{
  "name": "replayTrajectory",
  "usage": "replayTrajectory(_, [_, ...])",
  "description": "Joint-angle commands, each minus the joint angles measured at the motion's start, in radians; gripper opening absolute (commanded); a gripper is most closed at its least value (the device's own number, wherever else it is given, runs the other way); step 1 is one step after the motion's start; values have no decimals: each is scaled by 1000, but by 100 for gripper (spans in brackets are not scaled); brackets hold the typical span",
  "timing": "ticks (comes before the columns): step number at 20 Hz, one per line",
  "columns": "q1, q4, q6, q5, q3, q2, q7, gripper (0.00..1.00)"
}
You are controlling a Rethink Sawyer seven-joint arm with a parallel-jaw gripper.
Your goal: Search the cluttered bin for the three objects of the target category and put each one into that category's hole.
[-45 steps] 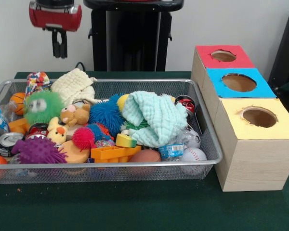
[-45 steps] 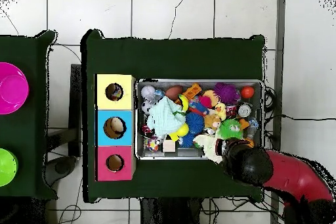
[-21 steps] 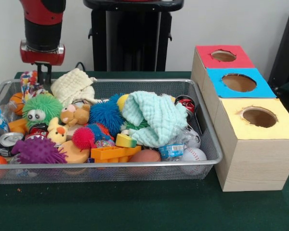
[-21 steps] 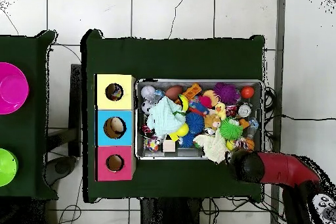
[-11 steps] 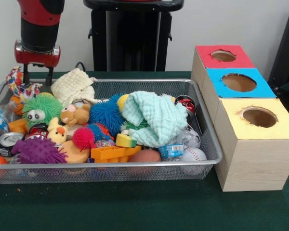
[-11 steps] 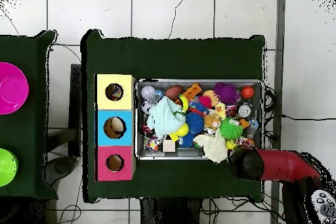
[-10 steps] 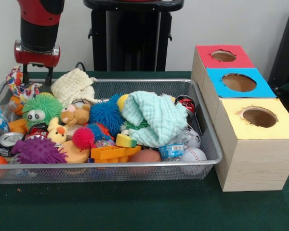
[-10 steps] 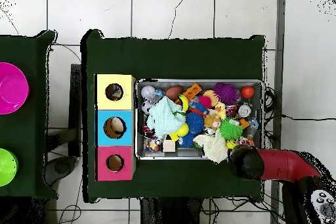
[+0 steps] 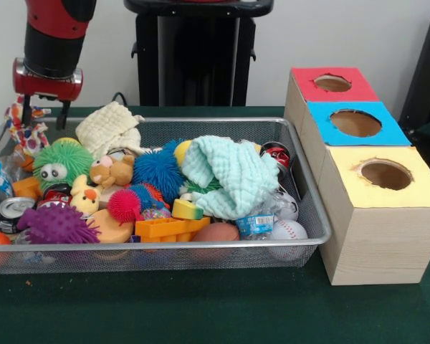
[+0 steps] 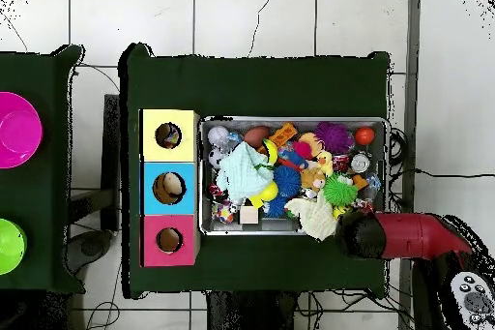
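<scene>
My gripper [image 9: 43, 123] hangs over the far left corner of the wire bin [image 9: 201, 246]. It is open, and a colourful patterned cloth toy [image 9: 19, 129] rests in the bin's corner, against the left finger. In the overhead view the red arm [image 10: 416, 235] covers the gripper at the bin's [image 10: 295, 120] lower right corner. The bin holds a mint cloth [image 9: 226, 175], a cream cloth [image 9: 111, 125], a green fuzzy ball with eyes [image 9: 61, 159], a blue spiky ball [image 9: 158, 170], a purple spiky ball [image 9: 54, 223], plush animals, cans and balls.
Three boxes with round holes stand in a row to the right of the bin: red [image 9: 332, 84], blue [image 9: 355, 123], yellow [image 9: 385, 174]. In the overhead view a pink bowl [image 10: 17, 130] and a green bowl [image 10: 10, 246] sit on a separate table at left.
The gripper came down into the bin's far left corner, opened at the patterned cloth toy, then shifted left with the toy resting against it.
</scene>
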Motion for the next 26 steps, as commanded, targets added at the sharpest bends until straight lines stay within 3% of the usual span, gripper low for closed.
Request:
replayTrajectory(1, [16,-98,-23,-124,-38,68,4,100])
replayTrajectory(2, [9,-95,-29,-124,-36,73,4,100])
replayTrajectory(3, [3,-95,-18,-124,-29,80,-6,0])
replayTrajectory(14, [-1,-116,83,-38,3,86,-32,0])
replayTrajectory(16, [3,-96,150,6,15,39,-61,0])
replayTrajectory(22, [4,-5,532,247,74,-226,-211,0])
replayTrajectory(26, [5,-15,696,348,110,-279,-206,0])
